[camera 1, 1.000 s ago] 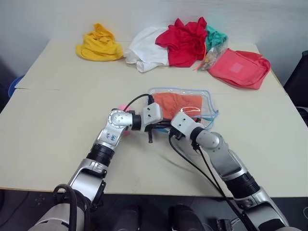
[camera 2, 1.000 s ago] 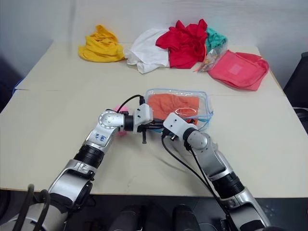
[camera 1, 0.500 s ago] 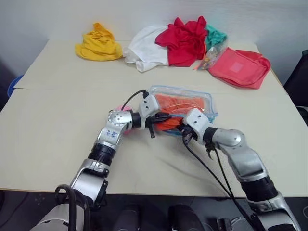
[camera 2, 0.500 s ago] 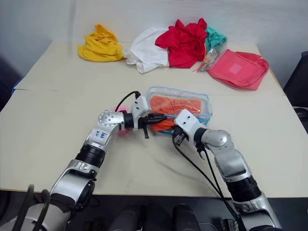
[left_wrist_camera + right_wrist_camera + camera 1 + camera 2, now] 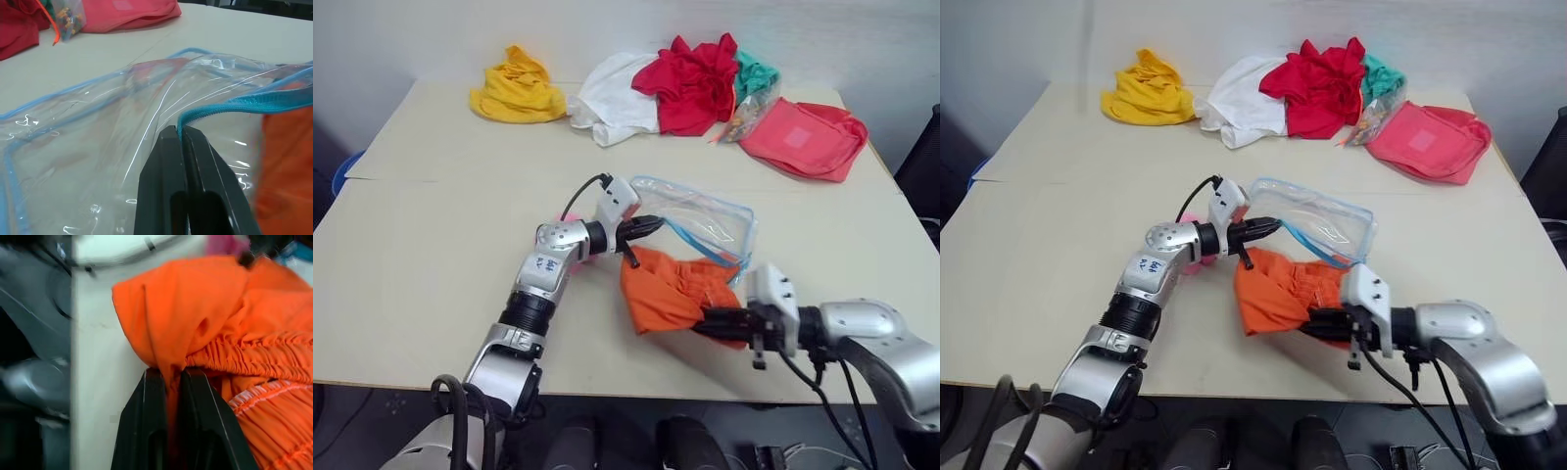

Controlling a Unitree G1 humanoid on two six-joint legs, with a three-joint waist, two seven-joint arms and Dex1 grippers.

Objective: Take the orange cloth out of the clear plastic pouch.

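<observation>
Pinching the pouch (image 5: 700, 220) by its blue zipper edge, my left gripper (image 5: 179, 133) has its fingers clenched tight on the trim, holding the mouth up off the table (image 5: 431, 245). My right gripper (image 5: 168, 374) is clamped on a fold of the cloth (image 5: 671, 292), which hangs bunched between the two arms, just near of the pouch mouth. Most of it looks clear of the plastic, though I can't tell if the far corner is snagged at the zipper. To finish cleanly, I'd say: anchor the pouch firmly with the left, draw the cloth straight away from the mouth toward the near right, low and steady, so the trailing bit slips free without dragging the pouch along. Risk I see: pulling upward could lift the pouch with it. The clothes pile (image 5: 690, 78) at the far edge is well apart.
</observation>
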